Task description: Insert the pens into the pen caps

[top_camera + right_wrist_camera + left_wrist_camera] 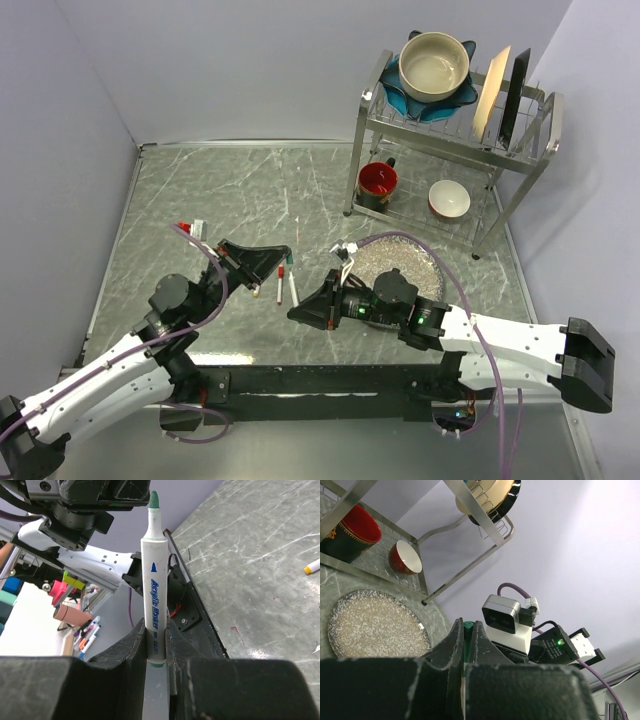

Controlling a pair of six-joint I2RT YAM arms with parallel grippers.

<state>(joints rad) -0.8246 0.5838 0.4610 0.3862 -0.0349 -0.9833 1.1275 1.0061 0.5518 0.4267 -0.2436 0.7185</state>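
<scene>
My left gripper (283,258) is shut on the dark green cap (468,626), which pokes out between its fingertips (467,635); the cap shows as a green dot in the top view (289,258). My right gripper (300,313) is shut on the tail of a white green-tipped pen (154,585), which sticks out beyond the gripper (156,630) toward the left arm. One more white pen lies between the grippers: a red-tipped (280,285) one. A yellow-tipped pen end (312,566) shows on the table. A red cable plug shows far left. The yellow cap is out of view.
A speckled grey plate (400,258) lies right of the pens, partly under the right arm, and shows in the left wrist view (375,625). A metal dish rack (520,180) stands at the back right with bowls, upright plates, a red mug (378,182) and a red bowl (449,198).
</scene>
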